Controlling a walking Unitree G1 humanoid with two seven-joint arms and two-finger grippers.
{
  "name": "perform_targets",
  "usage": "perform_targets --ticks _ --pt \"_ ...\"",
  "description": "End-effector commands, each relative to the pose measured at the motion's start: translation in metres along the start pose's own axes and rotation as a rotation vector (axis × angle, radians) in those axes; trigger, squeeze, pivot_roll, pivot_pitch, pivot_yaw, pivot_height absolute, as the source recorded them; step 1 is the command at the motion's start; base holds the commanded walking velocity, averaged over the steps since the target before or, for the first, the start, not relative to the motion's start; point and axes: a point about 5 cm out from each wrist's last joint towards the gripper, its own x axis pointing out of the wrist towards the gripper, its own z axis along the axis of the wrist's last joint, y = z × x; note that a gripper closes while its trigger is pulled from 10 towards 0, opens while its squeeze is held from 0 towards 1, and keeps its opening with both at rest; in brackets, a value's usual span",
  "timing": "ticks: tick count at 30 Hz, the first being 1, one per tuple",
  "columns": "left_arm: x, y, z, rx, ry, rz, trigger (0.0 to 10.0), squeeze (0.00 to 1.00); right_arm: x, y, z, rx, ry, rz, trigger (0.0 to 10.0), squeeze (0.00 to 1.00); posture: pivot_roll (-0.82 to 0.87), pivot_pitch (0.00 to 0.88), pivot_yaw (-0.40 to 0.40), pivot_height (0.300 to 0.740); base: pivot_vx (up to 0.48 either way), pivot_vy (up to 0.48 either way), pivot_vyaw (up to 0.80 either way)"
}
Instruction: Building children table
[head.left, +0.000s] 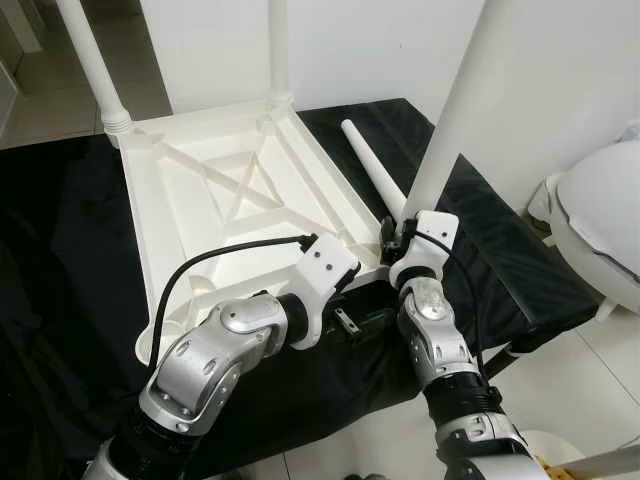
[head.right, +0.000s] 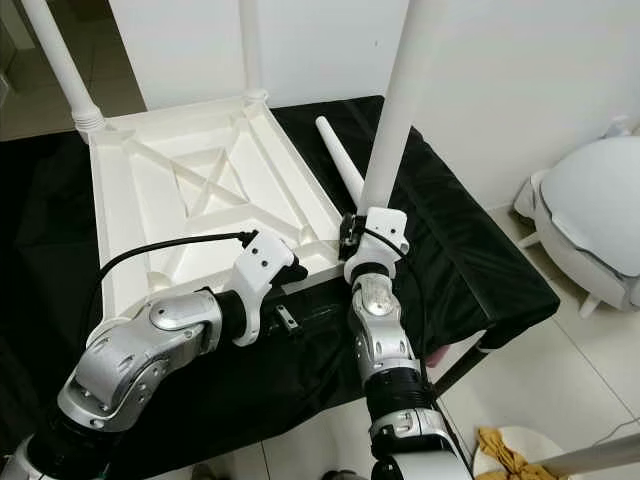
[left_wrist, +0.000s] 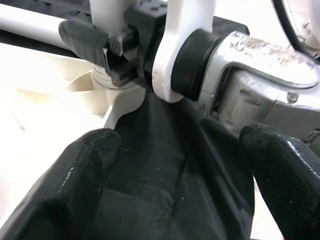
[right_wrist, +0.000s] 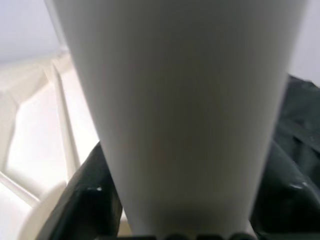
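Observation:
A white plastic table top (head.left: 240, 200) lies upside down on a black cloth (head.left: 60, 260). Two white legs stand in its far corners (head.left: 95, 70) (head.left: 280, 50). A third leg (head.left: 455, 110) stands upright at the near right corner, and my right gripper (head.left: 396, 232) is shut on its base. The right wrist view has this leg (right_wrist: 185, 100) between both fingers (right_wrist: 85, 200). A loose fourth leg (head.left: 372, 168) lies on the cloth beside the top. My left gripper (left_wrist: 185, 165) is open over the cloth, just in front of that corner and empty.
The cloth-covered surface ends at a corner on the near right (head.left: 560, 310), with tiled floor (head.left: 600, 370) beyond. A white rounded object (head.left: 600, 215) stands on the floor at right. A yellow rag (head.right: 500, 450) lies low on the right. A white wall (head.left: 560, 80) is behind.

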Motion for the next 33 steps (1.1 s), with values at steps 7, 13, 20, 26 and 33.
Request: perform_targets --ticks 7,13,20,26,33 --pt "0.003 -0.001 0.0 0.008 0.006 -0.004 10.0 0.0 -0.008 -0.01 -0.002 -0.005 0.018 0.084 10.0 1.0 -0.03 0.073 0.007 0.74 0.0 0.0 0.0" --pt "0.004 0.002 0.002 0.009 -0.004 0.007 10.0 0.0 -0.017 -0.016 -0.004 -0.068 0.049 0.311 10.0 0.0 -0.04 0.081 0.006 0.74 0.0 0.0 0.0" --pt "0.004 0.003 0.004 0.008 -0.011 0.015 10.0 0.0 -0.021 -0.035 0.006 -0.116 0.011 0.515 10.0 0.0 -0.04 0.08 -0.003 0.74 0.0 0.0 0.0" --pt "0.003 0.004 0.004 0.008 -0.015 0.023 10.0 0.0 -0.017 -0.05 0.011 -0.131 0.02 0.599 10.0 0.0 -0.03 0.08 -0.001 0.74 0.0 0.0 0.0" --pt "-0.002 0.004 0.003 0.004 -0.004 0.034 10.0 0.0 -0.008 -0.064 0.008 -0.167 0.061 0.689 10.0 0.0 0.0 0.09 0.002 0.74 0.0 0.0 0.0"
